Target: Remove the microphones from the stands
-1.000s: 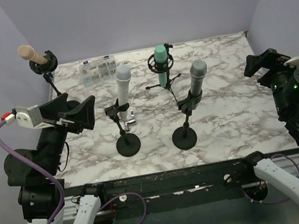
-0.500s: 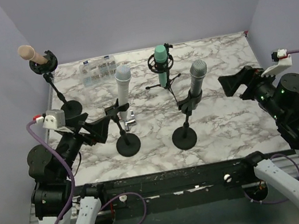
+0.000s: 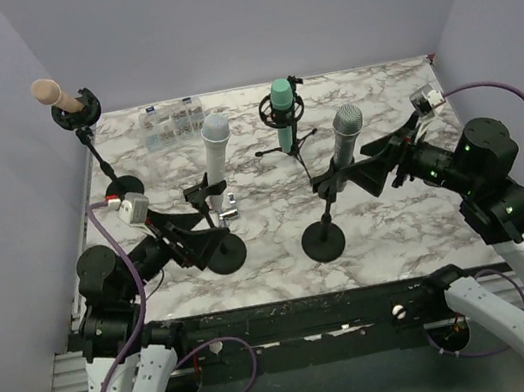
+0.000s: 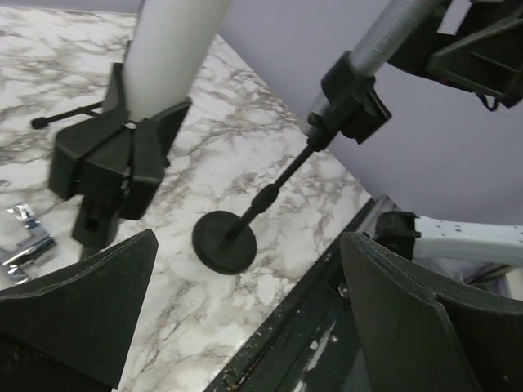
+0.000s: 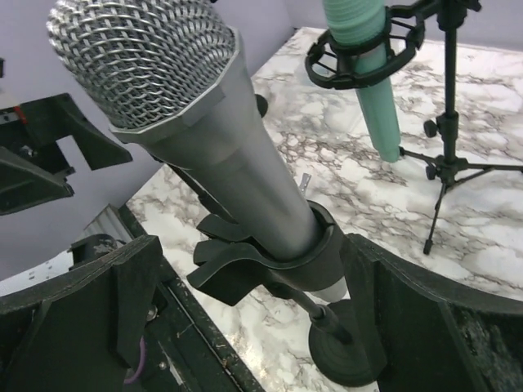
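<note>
We are at the reaching step. Our right gripper (image 3: 371, 169), spread wide, is right of middle, just beside the grey microphone (image 3: 345, 144). Our left gripper (image 3: 200, 235) is spread too. Next we should squeeze and lift.

Pale lavender walls (image 3: 241, 17), white marble-veined table (image 3: 418, 219), black front rail (image 3: 293, 312), soft even light

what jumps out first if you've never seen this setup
Four microphones stand on the marble table; the grey microphone, front right in its clip, fills the right wrist view. The right gripper points its open fingers at it, while the left gripper hangs open beside the stand of the white microphone.
</note>
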You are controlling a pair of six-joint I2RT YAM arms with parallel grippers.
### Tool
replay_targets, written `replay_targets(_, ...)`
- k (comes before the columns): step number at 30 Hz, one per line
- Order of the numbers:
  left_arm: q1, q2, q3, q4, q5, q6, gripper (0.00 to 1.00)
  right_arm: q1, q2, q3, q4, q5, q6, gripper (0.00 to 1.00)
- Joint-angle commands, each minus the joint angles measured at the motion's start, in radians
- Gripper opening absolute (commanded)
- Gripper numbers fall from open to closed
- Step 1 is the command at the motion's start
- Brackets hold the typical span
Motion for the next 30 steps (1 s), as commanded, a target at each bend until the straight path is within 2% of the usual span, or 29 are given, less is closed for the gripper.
replay_targets(1,-0.085,-0.03,-0.061,0.186,0.101,-0.091,0.99,-0.004,0.001,-0.02,0.12,-0.112,-0.025,1.0)
replay_targets(9,-0.288,0.008,-0.112,0.285,-0.016,-0.112,0.99,-0.005,0.032,-0.039,0.194,-0.079,-0.039,1.0)
replay_targets(16,-0.533,0.15,-0.068,0.34,-0.189,-0.047,0.99,-0.004,0.054,-0.045,0.268,-0.083,0.0,0.95)
replay_targets(23,-0.788,0.292,0.055,0.281,-0.556,0.104,0.99,-0.004,0.051,-0.055,0.285,-0.05,0.009,0.91)
replay_targets(30,-0.99,0.453,0.178,0.234,-1.018,0.245,0.99,-0.004,0.043,-0.067,0.299,-0.02,0.025,0.85)
